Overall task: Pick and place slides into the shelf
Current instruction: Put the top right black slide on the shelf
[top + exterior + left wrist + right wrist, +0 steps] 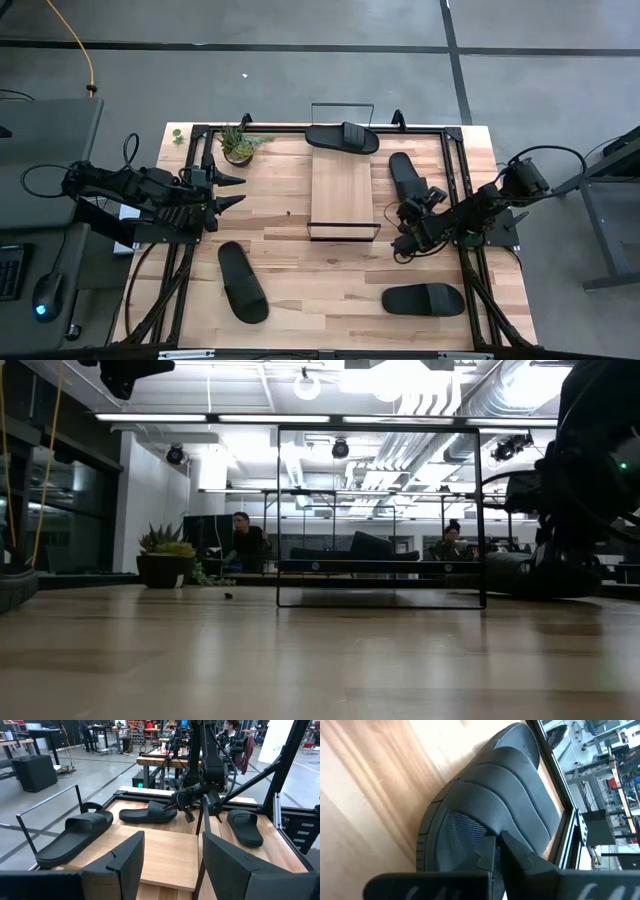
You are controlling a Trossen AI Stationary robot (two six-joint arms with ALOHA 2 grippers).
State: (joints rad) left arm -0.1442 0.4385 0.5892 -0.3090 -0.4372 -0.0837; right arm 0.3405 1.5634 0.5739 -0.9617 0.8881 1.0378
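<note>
- Where the right gripper [410, 222] meets the table, it sits low at the near end of one slide [405, 176], which lies on the tabletop just right of the shelf [343, 190]; the right wrist view shows the two dark fingers [487, 857] drawn almost together, pressed against that slide's [490, 815] ribbed strap edge, and whether they actually pinch it I cannot tell.
- A second slide [342, 137] rests across the far end of the shelf, lying crosswise on its light plank between the black wire rails.
- A third slide [243, 281] lies on the table near the front left, angled, well apart from the shelf.
- A fourth slide [423, 298] lies near the front right, its length running across the table, close below the right arm.
- The left gripper [228, 192] hovers at the table's left side, fingers spread wide and pointing toward the shelf, holding nothing; its wrist view looks between the parted fingers [125, 865] across the shelf plank [165, 855].
- A small potted plant [238, 144] stands at the far left of the wooden table [290, 250].
- Seated people [243, 538] show in the room beyond, seen in the low view.
</note>
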